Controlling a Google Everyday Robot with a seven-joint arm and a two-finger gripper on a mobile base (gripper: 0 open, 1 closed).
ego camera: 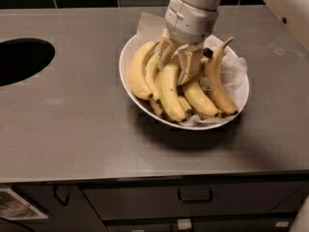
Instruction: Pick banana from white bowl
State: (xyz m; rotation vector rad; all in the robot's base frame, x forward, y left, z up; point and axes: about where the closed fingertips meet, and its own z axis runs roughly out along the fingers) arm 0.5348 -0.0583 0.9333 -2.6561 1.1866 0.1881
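Observation:
The white bowl (122, 74) stands on the grey steel counter, lined with crumpled white paper (236, 67) and holding several yellow bananas. My gripper (176, 64) comes down from the top of the frame into the bunch. It is closed, with one finger on each side of the upper end of the long, curved, fully yellow banana (170, 94) in the middle of the bowl. Another long banana (136, 75) lies along the left rim. One with its stem up (218, 81) lies on the right. The banana ends under the gripper are hidden.
A dark oval opening (21, 59) is cut into the counter at the far left. Dark tiles run along the back wall. Below the counter's front edge is a drawer with a handle (195, 196). Part of the white arm (285, 4) crosses the top right corner.

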